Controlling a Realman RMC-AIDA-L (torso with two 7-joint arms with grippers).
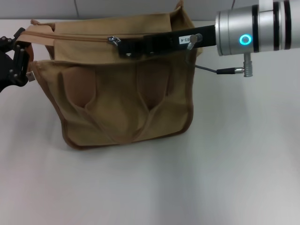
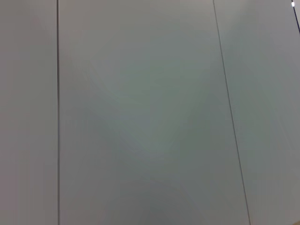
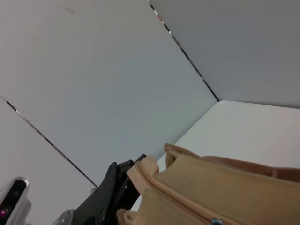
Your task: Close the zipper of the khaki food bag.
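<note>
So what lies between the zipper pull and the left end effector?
Head view: only closed zipper tape along the khaki food bag's top, from pull to left end effector.

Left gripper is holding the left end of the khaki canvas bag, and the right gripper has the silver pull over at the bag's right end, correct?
Not quite. In the head view the small silver metal zipper pull sits near the middle of the khaki canvas bag, at the right gripper. The left gripper does hold the left end.

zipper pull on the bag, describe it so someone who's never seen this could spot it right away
On the white table stands the khaki food bag, its two looped handles facing front. Along its top panel runs the tan zipper, from the left gripper at the bag's left end toward the right gripper. The zipper pull is the small shiny silver tab just beside the black right gripper, the only metal on the fabric.
</note>
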